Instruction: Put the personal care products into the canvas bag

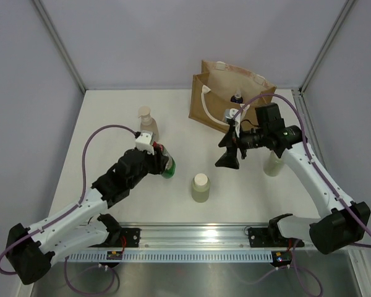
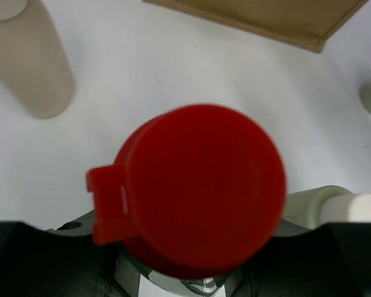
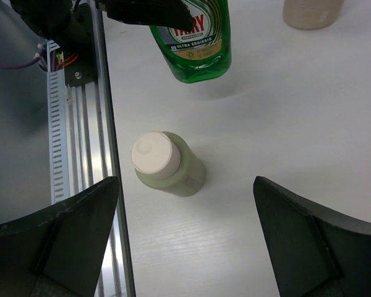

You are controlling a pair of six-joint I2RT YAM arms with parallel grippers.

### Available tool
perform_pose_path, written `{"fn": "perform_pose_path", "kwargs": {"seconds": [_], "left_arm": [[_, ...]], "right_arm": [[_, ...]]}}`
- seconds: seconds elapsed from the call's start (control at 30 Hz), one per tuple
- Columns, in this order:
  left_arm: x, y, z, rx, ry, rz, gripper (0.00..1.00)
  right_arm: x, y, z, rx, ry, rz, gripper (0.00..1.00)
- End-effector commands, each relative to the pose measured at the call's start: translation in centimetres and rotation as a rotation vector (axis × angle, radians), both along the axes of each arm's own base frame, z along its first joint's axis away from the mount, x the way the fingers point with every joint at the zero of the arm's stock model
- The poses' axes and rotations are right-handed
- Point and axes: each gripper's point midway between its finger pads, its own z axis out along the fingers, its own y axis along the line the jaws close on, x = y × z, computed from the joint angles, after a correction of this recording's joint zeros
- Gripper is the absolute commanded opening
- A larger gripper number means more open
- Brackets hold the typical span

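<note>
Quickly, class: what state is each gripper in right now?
Left gripper: closed on the green plastic bottle with a red cap.
Right gripper: open, holding nothing.

Desk [image 3: 309, 124] was white and matt with a faint fine grain; the rail [image 1: 191, 234] at its near edge was bare ribbed aluminium with a satin finish. Green bottle [image 3: 204, 69] was glossy see-through plastic with a slick printed label [image 3: 195, 40] and a smooth red cap [image 2: 201, 189] with a dull sheen; the olive bottle [image 3: 182, 176] and beige pump bottle [image 1: 148, 120] were opaque, near-matt plastic, and the olive one's cream cap [image 3: 153, 154] was smooth. Canvas bag [image 1: 219, 86] was coarse woven tan cloth with white rope handles [image 1: 204, 99]; right gripper [image 1: 227, 162] looked like matt black plastic.
</note>
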Motion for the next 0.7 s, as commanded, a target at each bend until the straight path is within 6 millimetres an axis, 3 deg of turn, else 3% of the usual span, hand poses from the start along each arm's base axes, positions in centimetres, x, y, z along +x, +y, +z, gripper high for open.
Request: {"fn": "perform_pose_path", "kwargs": {"seconds": [0.0, 0.1, 0.2, 0.23, 0.3, 0.33, 0.67], "left_arm": [[0.5, -3.6, 12.2, -0.242, -0.267, -0.153, 0.00], [-0.6, -5.9, 16.1, -0.317, -0.325, -0.292, 0.00], [-1.9, -8.2, 18.4, -0.350, -0.352, -0.454, 0.00], [-2.4, -8.7, 20.3, -0.374, -0.385, -0.498, 0.00], [-3.4, -10.3, 21.0, -0.382, -0.381, -0.616, 0.00], [-3.8, -10.7, 22.4, -0.396, -0.400, -0.654, 0.00], [-4.8, -12.8, 24.2, -0.436, -0.402, -0.800, 0.00]], "right_arm": [[2.5, 2.7, 2.4, 0.039, -0.066, -0.042, 0.98], [4.5, 4.4, 4.0, 0.127, -0.039, -0.077, 1.00], [4.1, 6.0, 5.2, 0.206, -0.018, 0.036, 0.99], [3.6, 6.5, 6.1, 0.234, -0.020, 0.093, 1.00], [3.6, 7.4, 5.9, 0.230, 0.001, 0.146, 1.00], [3.6, 7.6, 5.6, 0.227, -0.002, 0.165, 0.99], [0.8, 7.1, 3.1, 0.216, 0.049, 0.320, 0.99]]}}
